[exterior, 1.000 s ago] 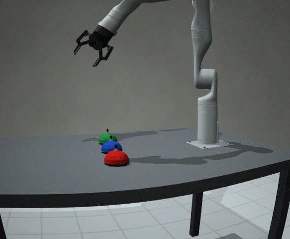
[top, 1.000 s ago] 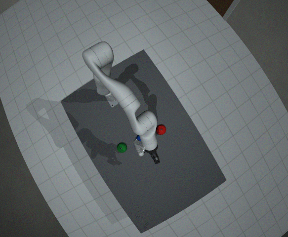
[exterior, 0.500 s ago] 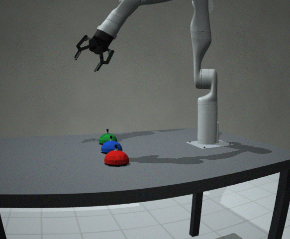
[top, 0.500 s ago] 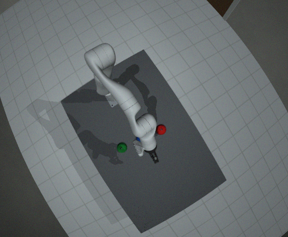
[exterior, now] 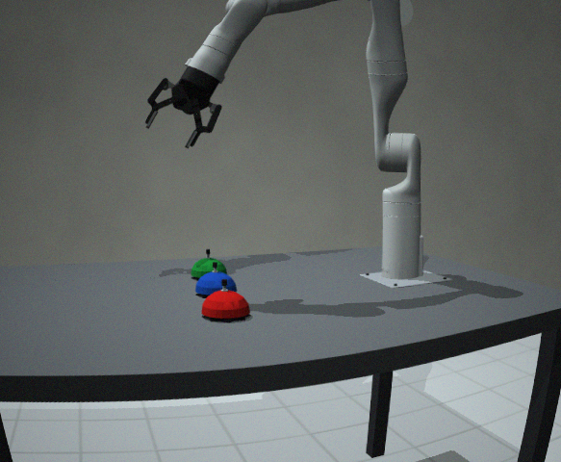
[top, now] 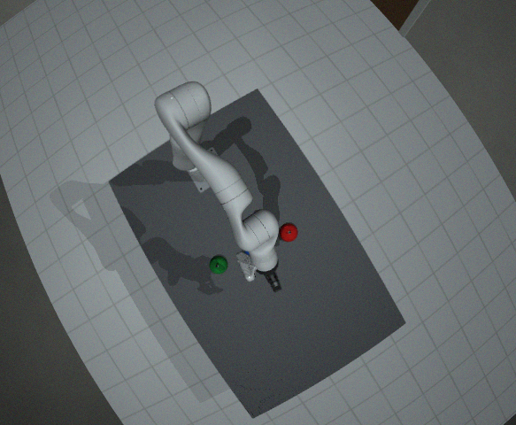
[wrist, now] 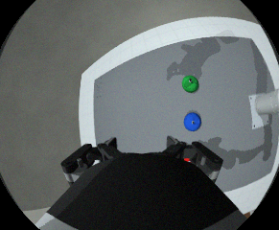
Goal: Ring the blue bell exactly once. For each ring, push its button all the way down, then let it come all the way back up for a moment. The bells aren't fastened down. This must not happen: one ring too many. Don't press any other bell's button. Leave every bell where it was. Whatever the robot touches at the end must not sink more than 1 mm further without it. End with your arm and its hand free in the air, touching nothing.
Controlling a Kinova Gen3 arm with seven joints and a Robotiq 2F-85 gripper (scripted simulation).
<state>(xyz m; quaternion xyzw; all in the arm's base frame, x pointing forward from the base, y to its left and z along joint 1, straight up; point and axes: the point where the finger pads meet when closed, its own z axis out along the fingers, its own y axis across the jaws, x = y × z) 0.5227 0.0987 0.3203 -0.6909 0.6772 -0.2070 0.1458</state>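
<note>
The blue bell [exterior: 215, 285] sits on the table [exterior: 96, 318] between the green bell [exterior: 208, 268] behind and the red bell [exterior: 225, 304] in front. The gripper [exterior: 181, 123] hangs high above, fingers spread wide, holding nothing.

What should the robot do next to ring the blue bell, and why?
Probably lower the gripper toward the blue bell. Its jaws are open and empty, high above the table, touching nothing. The blue bell sits between the green bell and red bell, so it likely must aim carefully at the middle button.
</note>
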